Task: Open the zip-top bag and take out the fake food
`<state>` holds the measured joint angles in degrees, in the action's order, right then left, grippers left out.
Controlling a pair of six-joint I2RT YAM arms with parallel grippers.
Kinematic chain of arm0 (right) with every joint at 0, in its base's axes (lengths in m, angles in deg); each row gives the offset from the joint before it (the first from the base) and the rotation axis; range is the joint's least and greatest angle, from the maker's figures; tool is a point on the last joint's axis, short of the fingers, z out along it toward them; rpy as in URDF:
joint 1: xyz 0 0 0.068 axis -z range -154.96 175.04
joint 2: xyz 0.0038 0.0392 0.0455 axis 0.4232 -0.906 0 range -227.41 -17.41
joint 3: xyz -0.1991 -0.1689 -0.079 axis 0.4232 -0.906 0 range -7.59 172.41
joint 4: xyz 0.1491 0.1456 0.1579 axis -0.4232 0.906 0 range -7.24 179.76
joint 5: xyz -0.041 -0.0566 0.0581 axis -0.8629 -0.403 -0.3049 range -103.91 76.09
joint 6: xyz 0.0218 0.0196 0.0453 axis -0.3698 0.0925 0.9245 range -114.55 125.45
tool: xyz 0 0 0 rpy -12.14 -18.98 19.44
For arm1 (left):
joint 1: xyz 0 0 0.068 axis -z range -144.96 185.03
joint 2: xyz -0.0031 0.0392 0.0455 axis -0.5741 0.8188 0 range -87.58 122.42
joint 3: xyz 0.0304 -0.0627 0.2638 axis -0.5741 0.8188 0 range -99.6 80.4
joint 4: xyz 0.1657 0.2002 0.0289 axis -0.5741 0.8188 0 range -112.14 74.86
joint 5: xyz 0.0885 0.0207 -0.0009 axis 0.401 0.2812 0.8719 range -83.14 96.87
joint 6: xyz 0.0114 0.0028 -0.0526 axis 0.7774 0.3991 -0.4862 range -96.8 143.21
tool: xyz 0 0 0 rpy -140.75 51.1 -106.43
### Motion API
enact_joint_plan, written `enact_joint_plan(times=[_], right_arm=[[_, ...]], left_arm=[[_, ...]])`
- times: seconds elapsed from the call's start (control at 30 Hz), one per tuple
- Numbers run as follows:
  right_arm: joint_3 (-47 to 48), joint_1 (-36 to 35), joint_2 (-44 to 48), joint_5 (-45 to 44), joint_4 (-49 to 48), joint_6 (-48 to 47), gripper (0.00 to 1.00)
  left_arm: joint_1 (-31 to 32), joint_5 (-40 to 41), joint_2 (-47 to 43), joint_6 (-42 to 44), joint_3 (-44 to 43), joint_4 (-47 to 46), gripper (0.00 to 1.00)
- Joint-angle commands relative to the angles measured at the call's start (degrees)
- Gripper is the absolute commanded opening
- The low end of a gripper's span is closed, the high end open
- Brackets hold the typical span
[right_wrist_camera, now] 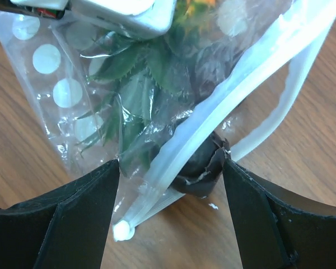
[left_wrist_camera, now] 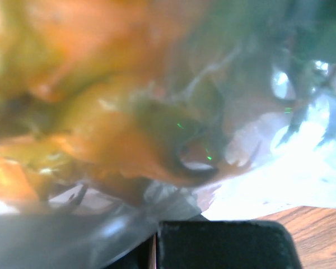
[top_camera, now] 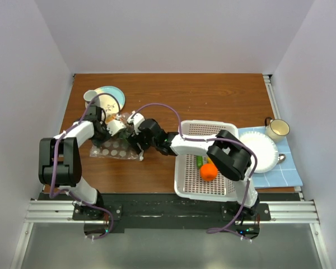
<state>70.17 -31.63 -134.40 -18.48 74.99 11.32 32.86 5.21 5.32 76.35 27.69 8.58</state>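
Observation:
The clear zip-top bag (top_camera: 109,149) with white dots lies left of centre on the table. My left gripper (top_camera: 113,129) is shut on the bag's left side; its wrist view is a blur of plastic and orange-yellow shapes pressed close (left_wrist_camera: 101,129). My right gripper (right_wrist_camera: 171,168) is open, its jaws standing either side of the bag's corner, where the white zip strips (right_wrist_camera: 235,73) have parted. A dark piece (right_wrist_camera: 204,168) lies between them at the bag's mouth. Green leafy fake food (right_wrist_camera: 140,73) is inside the bag. An orange (top_camera: 208,172) and a green piece (top_camera: 199,161) lie in the basket.
The white perforated basket (top_camera: 204,124) stands right of centre. A plate (top_camera: 113,96) and a cup (top_camera: 91,96) sit at the back left. A white plate (top_camera: 264,147), a mug (top_camera: 278,129) and a blue cloth (top_camera: 288,171) are at the right.

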Motion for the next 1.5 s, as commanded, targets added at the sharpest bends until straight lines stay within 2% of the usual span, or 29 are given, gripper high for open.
enact_joint_plan(times=[0.0,0.17,0.27,0.53,0.77,1.17,1.33,1.47], right_arm=[[-3.55,0.24,8.25,-1.3,-3.22,0.72,0.78],[-9.81,2.96,15.02,-2.1,-3.83,1.07,0.79],[-12.19,4.63,15.21,-1.66,-4.36,1.25,0.78],[-5.95,4.98,7.49,0.27,-2.07,-0.07,0.74],[-4.46,3.49,6.25,1.42,-2.43,0.9,0.75],[0.29,1.29,0.36,1.07,-0.14,1.43,0.86],[-1.46,1.29,-1.48,0.1,0.3,1.34,0.84],[-2.26,1.29,-2.45,0.1,0.3,1.78,0.79]], left_arm=[[0.24,0.77,-1.76,1.78,2.07,0.4,0.0],[0.33,1.56,-0.8,2.58,3.49,-1.72,0.0],[0.33,1.47,-0.62,2.66,2.96,-2.15,0.0],[0.94,0.33,-1.32,3.81,1.03,-0.31,0.0],[3.13,1.21,-0.27,2.06,-0.03,0.22,0.0],[6.22,0.6,-0.62,0.29,-0.29,0.22,0.0],[6.22,1.56,-0.88,0.82,0.85,-0.48,0.0],[6.22,1.47,-1.14,0.91,1.73,-0.66,0.0]])
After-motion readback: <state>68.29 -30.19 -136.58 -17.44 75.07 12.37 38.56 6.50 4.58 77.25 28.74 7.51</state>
